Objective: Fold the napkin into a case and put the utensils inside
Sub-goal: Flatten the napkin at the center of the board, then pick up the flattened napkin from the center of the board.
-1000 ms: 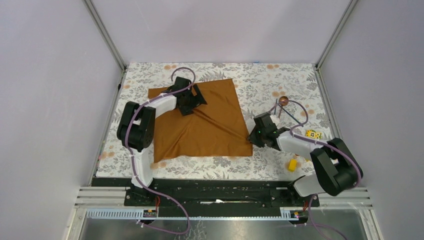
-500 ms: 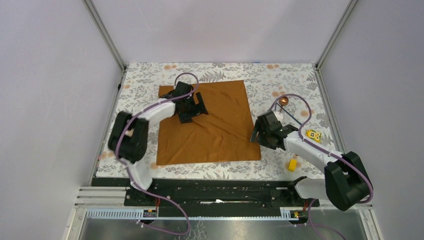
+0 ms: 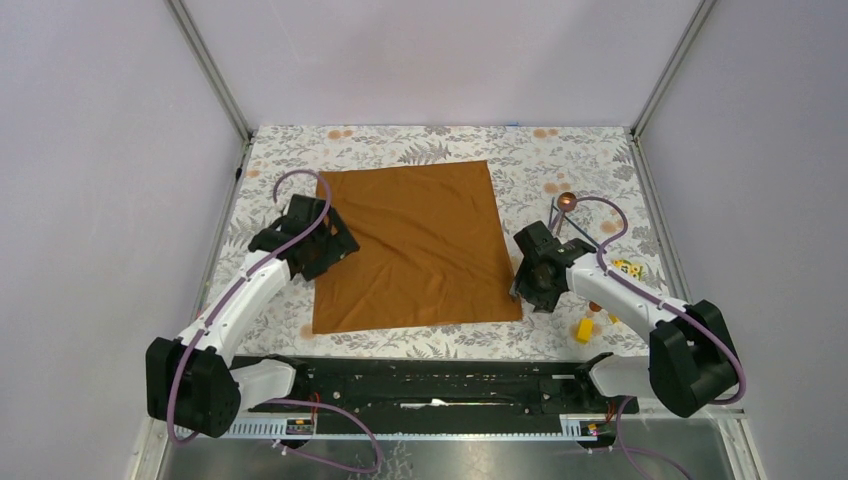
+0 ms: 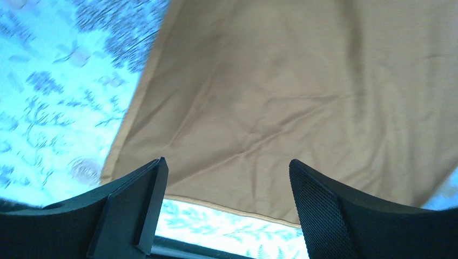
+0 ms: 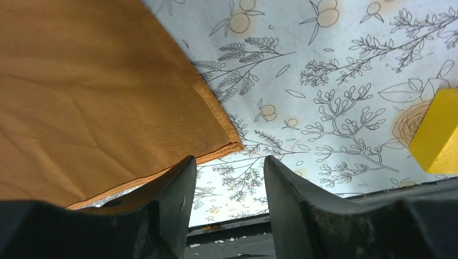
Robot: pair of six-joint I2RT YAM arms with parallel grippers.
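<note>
Plainly, the shiny orange-brown square cloth napkin (image 3: 410, 245) lies spread flat and unfolded in the middle of the floral-printed table cover (image 3: 430, 150), with soft creases running across it. The left gripper (image 3: 320, 245) hangs over the napkin's edge at about 9 o'clock from the cloth's centre. In the left wrist view its black fingers (image 4: 135, 210) stand wide apart with nothing between them, and the napkin's near-left part shows through the gap below. The right gripper (image 3: 528, 290) sits at the napkin's near-right corner, about 4 o'clock from the centre. In the right wrist view its fingers (image 5: 173, 205) are parted by a moderate gap that shows only bare table cover. The cloth's corner ends just ahead of the left finger, and the hem seems to run under that finger, though contact cannot be told. Neither gripper holds anything. The slim dark-handled utensils (image 3: 562, 215), one with a small round copper bowl, lie on the cover at about 2 o'clock from the napkin's centre, apart from it. A small yellow block (image 3: 584, 329) rests near the right gripper at its 5 o'clock.
</note>
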